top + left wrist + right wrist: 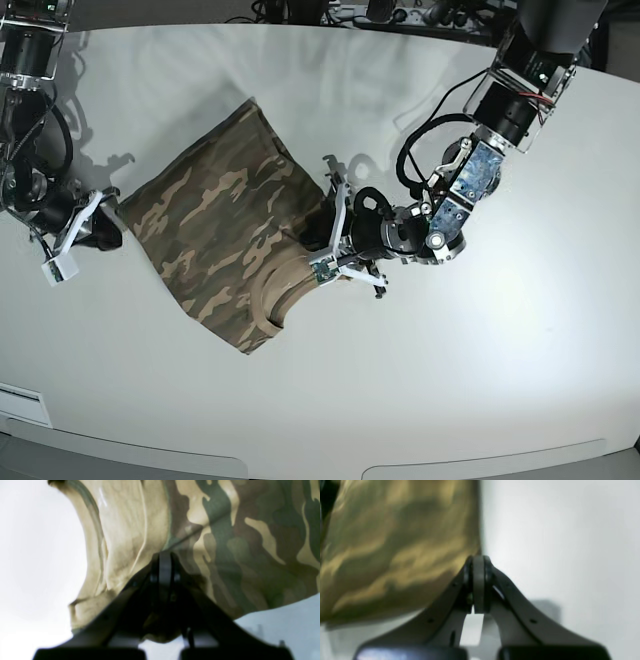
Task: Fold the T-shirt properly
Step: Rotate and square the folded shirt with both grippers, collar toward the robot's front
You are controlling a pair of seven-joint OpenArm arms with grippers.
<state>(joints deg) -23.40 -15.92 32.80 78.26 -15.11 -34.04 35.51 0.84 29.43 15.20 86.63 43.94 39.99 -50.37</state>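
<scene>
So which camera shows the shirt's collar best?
The base view: the tan collar curves along the T-shirt beside the left gripper. The left wrist view shows it close but blurred; the right wrist view shows only camouflage cloth.

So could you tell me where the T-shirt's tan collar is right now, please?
In the base view the collar sits at the T-shirt's lower right edge, held up off the white table, right beside the left gripper, which is shut on the cloth next to it.
</scene>
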